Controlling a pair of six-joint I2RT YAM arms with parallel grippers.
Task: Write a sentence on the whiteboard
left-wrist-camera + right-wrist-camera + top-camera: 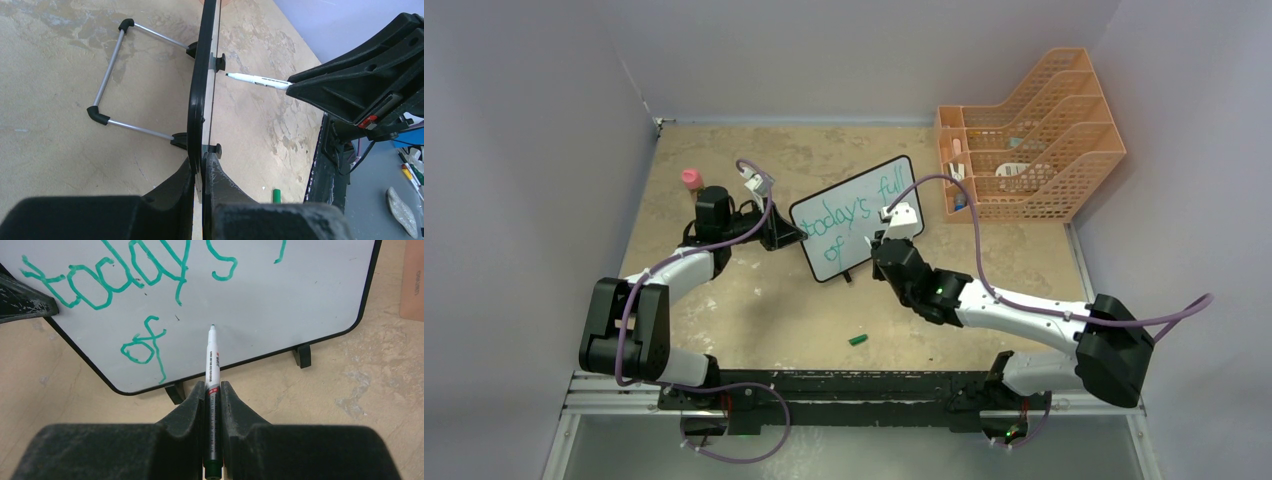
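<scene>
The whiteboard (854, 215) stands tilted mid-table, with green writing "today's full" and "of" below it. My left gripper (789, 232) is shut on the board's left edge, which runs edge-on between its fingers (204, 160) in the left wrist view. My right gripper (886, 245) is shut on a white marker (212, 360) with a green end. The marker's tip points at the whiteboard (280, 295) just right of "of", very close to the face; I cannot tell whether it touches. From the left wrist the marker (255, 79) reaches toward the board (202, 75).
A green marker cap (858, 340) lies on the table in front of the board. An orange mesh file rack (1024, 135) stands at the back right. A pink-capped bottle (692, 180) is behind the left arm. The board's wire stand (107, 65) sticks out behind it.
</scene>
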